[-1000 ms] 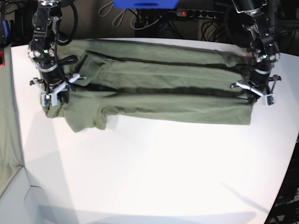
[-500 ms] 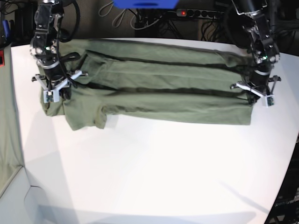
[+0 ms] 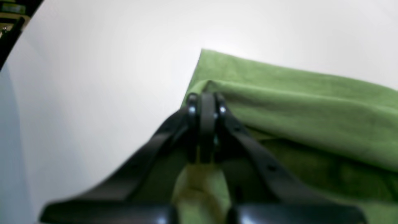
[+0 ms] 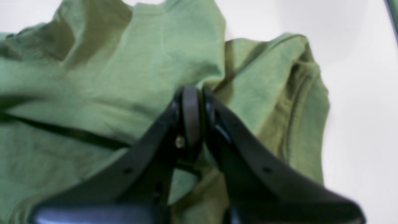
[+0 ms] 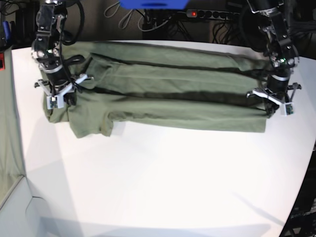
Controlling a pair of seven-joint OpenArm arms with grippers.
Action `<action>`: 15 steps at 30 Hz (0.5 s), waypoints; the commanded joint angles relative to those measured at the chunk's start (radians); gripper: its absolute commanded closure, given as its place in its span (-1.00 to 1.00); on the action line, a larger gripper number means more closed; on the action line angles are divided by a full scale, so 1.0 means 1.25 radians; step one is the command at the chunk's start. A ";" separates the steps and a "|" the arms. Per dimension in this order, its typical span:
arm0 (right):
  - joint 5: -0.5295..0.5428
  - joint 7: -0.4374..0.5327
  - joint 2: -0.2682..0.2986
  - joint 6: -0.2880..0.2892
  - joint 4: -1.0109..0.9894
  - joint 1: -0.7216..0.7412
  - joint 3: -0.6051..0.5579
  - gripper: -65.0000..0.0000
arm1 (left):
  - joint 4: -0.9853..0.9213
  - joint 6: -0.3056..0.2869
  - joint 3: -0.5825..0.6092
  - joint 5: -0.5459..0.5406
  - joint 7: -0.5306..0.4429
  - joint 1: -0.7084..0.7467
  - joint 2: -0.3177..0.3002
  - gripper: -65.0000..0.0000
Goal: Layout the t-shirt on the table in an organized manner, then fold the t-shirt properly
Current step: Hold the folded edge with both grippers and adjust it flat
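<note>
T-shirt (image 5: 163,96) stretched in long pleats across far worktop (image 5: 163,187). Left tool (image 5: 270,104) clamps hem end, right tool (image 5: 60,98) clamps sleeve end. Greenish-grey cloth (image 5: 9,143) beside worktop; cables (image 5: 148,22) behind.

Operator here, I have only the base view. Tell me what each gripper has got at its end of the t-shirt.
Observer: The left wrist view shows the left gripper shut on a fold of the t-shirt right at its corner, with bare table beyond.
Operator: Now the other end.
Observer: The right wrist view shows the right gripper shut on bunched cloth near a sleeve.
Operator: Report whether the cloth lies flat there.
Observer: No. It is creased, with a dark fold line running off beside the gripper.
</note>
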 commanded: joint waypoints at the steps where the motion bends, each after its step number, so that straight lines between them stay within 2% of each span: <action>1: 0.004 0.023 0.005 0.024 0.017 0.004 0.003 1.00 | 0.015 0.000 -0.003 -0.005 -0.015 -0.008 -0.011 1.00; 3: 0.004 0.023 0.005 0.040 0.014 0.004 0.003 1.00 | 0.014 0.000 -0.003 -0.005 -0.014 -0.009 -0.011 1.00; 15: 0.003 0.021 0.005 0.041 -0.058 0.003 0.003 1.00 | -0.084 0.000 -0.003 -0.005 -0.019 -0.015 -0.011 1.00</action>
